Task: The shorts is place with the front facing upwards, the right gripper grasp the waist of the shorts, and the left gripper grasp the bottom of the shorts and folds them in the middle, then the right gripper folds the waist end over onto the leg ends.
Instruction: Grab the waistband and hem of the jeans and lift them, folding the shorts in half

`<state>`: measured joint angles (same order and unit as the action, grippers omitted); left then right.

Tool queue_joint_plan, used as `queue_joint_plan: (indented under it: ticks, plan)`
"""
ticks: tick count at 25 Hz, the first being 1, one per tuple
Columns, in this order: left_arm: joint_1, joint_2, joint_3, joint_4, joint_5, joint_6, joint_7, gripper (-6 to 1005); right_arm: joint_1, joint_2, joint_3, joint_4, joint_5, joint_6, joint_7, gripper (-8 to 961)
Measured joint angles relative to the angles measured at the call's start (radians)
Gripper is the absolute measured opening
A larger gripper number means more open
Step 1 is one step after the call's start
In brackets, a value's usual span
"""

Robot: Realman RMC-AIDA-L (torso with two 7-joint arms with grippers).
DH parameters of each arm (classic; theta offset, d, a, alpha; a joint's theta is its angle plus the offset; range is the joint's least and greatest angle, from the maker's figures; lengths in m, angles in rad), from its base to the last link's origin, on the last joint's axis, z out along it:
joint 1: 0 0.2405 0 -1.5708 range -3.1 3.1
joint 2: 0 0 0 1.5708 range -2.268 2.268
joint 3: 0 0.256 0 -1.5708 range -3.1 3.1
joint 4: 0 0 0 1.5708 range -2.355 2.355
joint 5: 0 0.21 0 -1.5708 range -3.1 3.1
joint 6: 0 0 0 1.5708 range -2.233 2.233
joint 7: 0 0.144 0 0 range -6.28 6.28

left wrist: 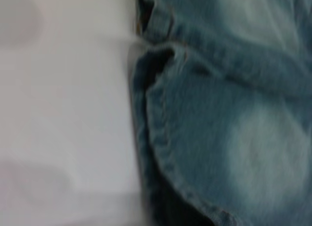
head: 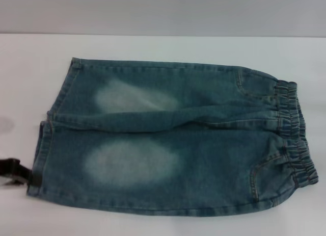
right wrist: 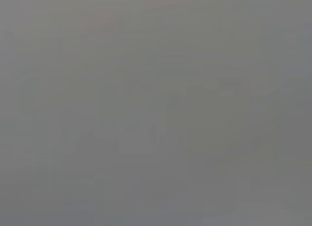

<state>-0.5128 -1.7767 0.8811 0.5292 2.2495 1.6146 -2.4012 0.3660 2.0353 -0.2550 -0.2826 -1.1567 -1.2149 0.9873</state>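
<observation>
The shorts (head: 168,139) lie flat on the white table (head: 163,47), front up, with two pale thigh patches. The waist (head: 293,129), a ruffled elastic band, is at the right. At the left are the leg ends (head: 43,144). My left gripper (head: 15,173) shows as a black shape at the left edge of the head view, right beside the near leg's hem. The left wrist view looks closely at the leg ends (left wrist: 156,113) and a faded patch, without showing fingers. My right gripper is out of view; its wrist view is plain grey.
Bare white table (left wrist: 63,104) lies to the left of the hems and behind the shorts. A grey wall (head: 163,11) rises past the table's far edge.
</observation>
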Motion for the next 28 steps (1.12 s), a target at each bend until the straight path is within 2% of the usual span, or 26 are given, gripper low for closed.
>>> queue_joint_plan:
  ticks: [3, 6, 7, 8, 9, 12, 14, 17, 22, 24, 28]
  plan:
    - [-0.004, 0.0, -0.016, 0.0, 0.0, -0.003, 0.0, 9, -0.005, -0.049, -0.066, -0.119, -0.206, -0.032, 0.287, 755]
    - [-0.004, 0.0, -0.016, 0.0, 0.0, -0.003, 0.0, 9, 0.012, -0.117, -0.135, -0.239, -0.435, -0.13, 0.543, 755]
    - [-0.004, 0.0, -0.016, 0.0, 0.0, -0.003, 0.0, 9, 0.024, -0.139, -0.147, -0.269, -0.505, -0.173, 0.608, 755]
    - [-0.028, -0.001, -0.072, 0.0, 0.001, -0.012, -0.007, 9, 0.04, -0.161, -0.154, -0.298, -0.578, -0.219, 0.669, 755]
    - [-0.028, -0.001, -0.072, 0.0, 0.001, -0.012, -0.007, 9, 0.059, -0.18, -0.158, -0.323, -0.65, -0.264, 0.724, 755]
    - [-0.054, 0.002, -0.092, 0.001, 0.001, -0.022, -0.011, 9, 0.135, -0.22, -0.163, -0.412, -0.892, -0.399, 0.859, 755]
    - [-0.054, 0.002, -0.092, 0.001, 0.001, -0.022, -0.011, 9, 0.182, -0.231, -0.175, -0.458, -1.041, -0.473, 0.911, 755]
    - [-0.068, 0.005, -0.094, 0.002, 0.001, -0.042, -0.011, 9, 0.246, -0.234, -0.233, -0.517, -1.228, -0.57, 0.94, 755]
    - [-0.077, 0.005, -0.095, 0.003, 0.001, -0.045, -0.011, 8, 0.303, -0.229, -0.353, -0.539, -1.39, -0.594, 0.974, 755]
    - [-0.079, 0.002, -0.096, 0.01, 0.001, -0.047, -0.011, 8, 0.316, -0.223, -0.404, -0.537, -1.437, -0.591, 0.989, 755]
    - [-0.082, -0.003, -0.097, 0.017, 0.001, -0.054, -0.011, 8, 0.346, -0.191, -0.472, -0.538, -1.548, -0.573, 1.012, 755]
